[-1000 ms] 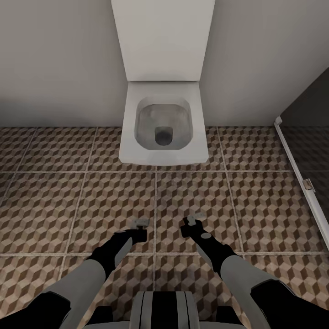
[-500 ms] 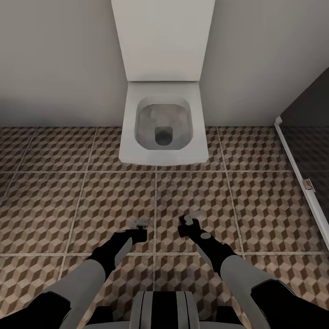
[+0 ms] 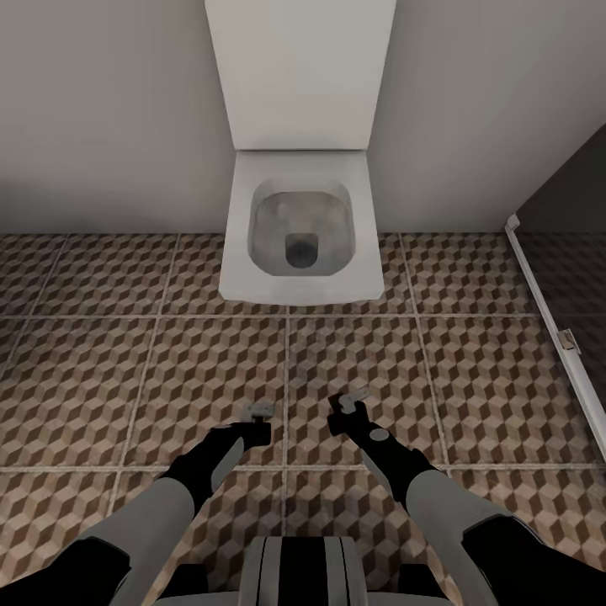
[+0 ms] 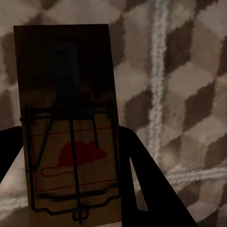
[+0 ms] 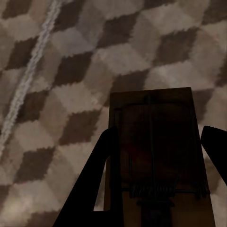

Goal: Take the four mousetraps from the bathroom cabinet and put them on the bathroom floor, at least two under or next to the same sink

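Both grippers — left gripper [image 3: 259, 412] and right gripper [image 3: 352, 402] — each clamp a mousetrap [image 4: 68, 127], [image 5: 158, 161] over the bathroom floor [image 3: 101, 370] facing the toilet [image 3: 299, 227] — none placed here yet, sink unseen.

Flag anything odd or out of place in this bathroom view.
Nothing is spilled or damaged. The only oddity: each hand, left and right, grips a mousetrap over the floor facing the toilet, not a sink.
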### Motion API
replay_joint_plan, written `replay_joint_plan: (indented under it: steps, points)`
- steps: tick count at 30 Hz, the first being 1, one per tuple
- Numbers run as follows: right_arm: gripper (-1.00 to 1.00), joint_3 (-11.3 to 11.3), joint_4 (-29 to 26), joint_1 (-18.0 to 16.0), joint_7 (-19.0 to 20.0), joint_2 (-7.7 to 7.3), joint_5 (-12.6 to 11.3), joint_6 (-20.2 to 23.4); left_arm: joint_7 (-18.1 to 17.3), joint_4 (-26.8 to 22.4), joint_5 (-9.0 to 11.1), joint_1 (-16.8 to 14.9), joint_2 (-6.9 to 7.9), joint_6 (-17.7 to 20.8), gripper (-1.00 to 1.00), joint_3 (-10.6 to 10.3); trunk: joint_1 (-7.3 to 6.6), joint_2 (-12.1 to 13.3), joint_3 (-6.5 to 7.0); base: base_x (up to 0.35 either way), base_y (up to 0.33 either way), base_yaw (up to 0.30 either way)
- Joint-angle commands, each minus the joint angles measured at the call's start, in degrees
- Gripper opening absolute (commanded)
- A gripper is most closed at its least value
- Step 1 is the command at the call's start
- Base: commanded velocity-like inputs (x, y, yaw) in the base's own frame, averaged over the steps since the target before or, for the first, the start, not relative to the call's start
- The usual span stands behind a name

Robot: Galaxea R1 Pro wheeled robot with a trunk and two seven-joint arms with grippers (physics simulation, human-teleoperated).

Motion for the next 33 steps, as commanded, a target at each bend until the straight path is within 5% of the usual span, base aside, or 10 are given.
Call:
replay_joint_plan:
  steps: [1,33]
  points:
    - [-1.0,-0.06,0.07,-0.03,0.13,0.01,0.12,-0.21,0.38,-0.09,0.37,-0.02,0.05,0.23,-1.0,-0.35,-0.01,-0.01,-0.02,0.0,0.0,0.0]
    - [-1.0,-0.15,0.08,-0.03,0.04,0.0,0.12,-0.25,0.38,-0.09,0.37,-0.02,0.05,0.24,-1.0,-0.35,-0.01,-0.01,-0.02,0.153,0.0,0.0]
